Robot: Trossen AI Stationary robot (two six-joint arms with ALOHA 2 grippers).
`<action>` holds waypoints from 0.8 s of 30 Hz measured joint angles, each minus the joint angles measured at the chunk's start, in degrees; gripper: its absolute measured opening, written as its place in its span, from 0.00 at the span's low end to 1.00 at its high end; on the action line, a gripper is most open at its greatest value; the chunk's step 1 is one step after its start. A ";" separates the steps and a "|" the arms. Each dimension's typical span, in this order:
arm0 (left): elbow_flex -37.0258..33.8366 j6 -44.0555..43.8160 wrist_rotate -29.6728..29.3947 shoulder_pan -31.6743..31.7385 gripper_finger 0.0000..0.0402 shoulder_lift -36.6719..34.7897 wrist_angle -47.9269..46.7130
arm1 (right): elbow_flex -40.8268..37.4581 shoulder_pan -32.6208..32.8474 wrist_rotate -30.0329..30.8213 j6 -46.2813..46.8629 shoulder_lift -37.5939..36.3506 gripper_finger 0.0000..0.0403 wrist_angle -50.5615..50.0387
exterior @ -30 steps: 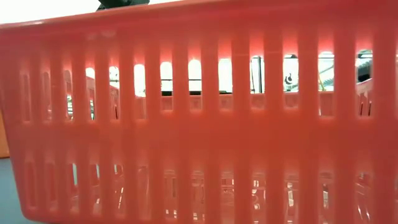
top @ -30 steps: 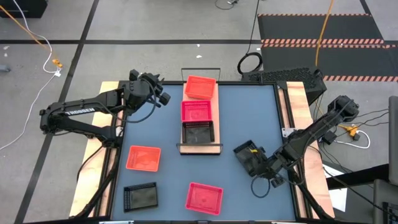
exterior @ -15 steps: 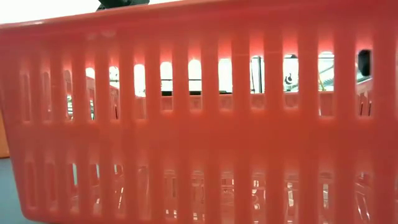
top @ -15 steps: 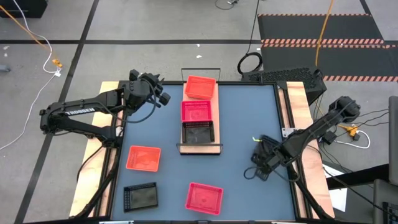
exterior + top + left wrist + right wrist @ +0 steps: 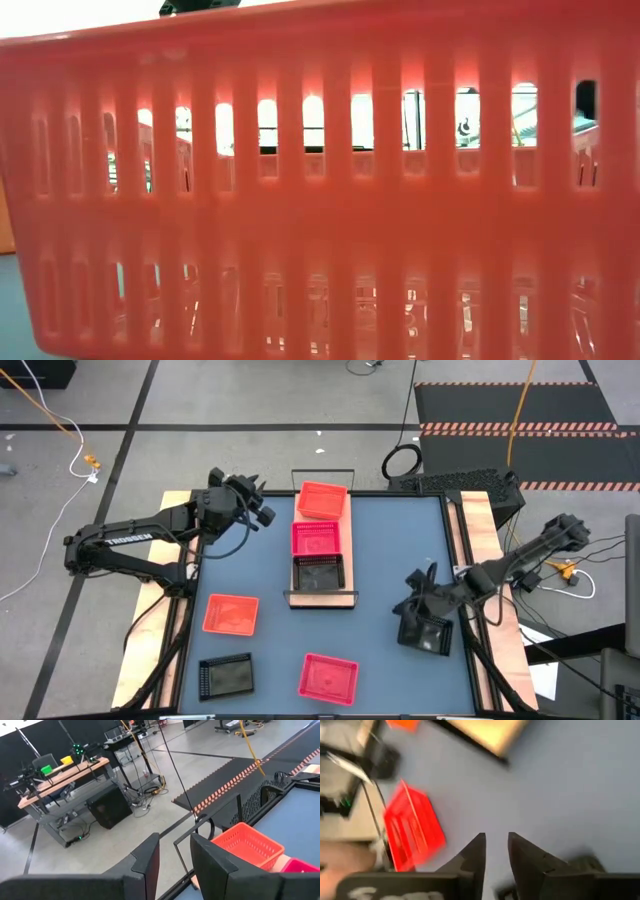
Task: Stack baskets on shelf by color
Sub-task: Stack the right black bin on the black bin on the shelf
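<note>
Around us we see a grey concrete floor with dark lines, loose cables, a workbench with gear beyond the table in the left wrist view, and striped black matting at the far right. The dark blue tabletop sits between pale wooden side boards.

Going left to right: the left arm waits over the table's far left corner, its left gripper in the air, fingers a narrow gap apart with nothing between them. Near the left edge lie an orange basket and, closer to the front, a black basket. At the middle stands the shelf, its wire frame showing at the far end; on it we count an orange basket at the far end, a pink-red basket next, then a black basket on the shelf. In front of the shelf a second pink-red basket lies on the table; its mesh wall fills the low view. Right of centre the right gripper hangs low beside another black basket near the right edge; its fingers stand slightly apart over bare blue surface, and we see nothing held between them
</note>
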 joint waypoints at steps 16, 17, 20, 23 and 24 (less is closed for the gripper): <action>0.00 1.29 0.00 0.00 0.28 0.00 -0.17 | 0.36 6.59 -36.93 28.02 2.67 0.00 -19.32; 0.00 1.45 0.00 0.00 0.28 0.00 -0.17 | 1.03 7.04 -37.27 28.61 3.13 0.00 -20.08; 0.00 1.57 0.01 0.00 0.28 0.00 -0.03 | 5.26 7.60 -37.17 28.27 4.78 0.00 -24.25; 0.00 1.57 0.00 0.00 0.28 0.00 0.74 | 12.77 7.58 -34.65 25.55 7.84 0.00 -33.75; 0.00 1.57 0.01 0.00 0.28 0.00 1.21 | 15.78 7.58 -32.80 24.41 9.11 0.00 -37.28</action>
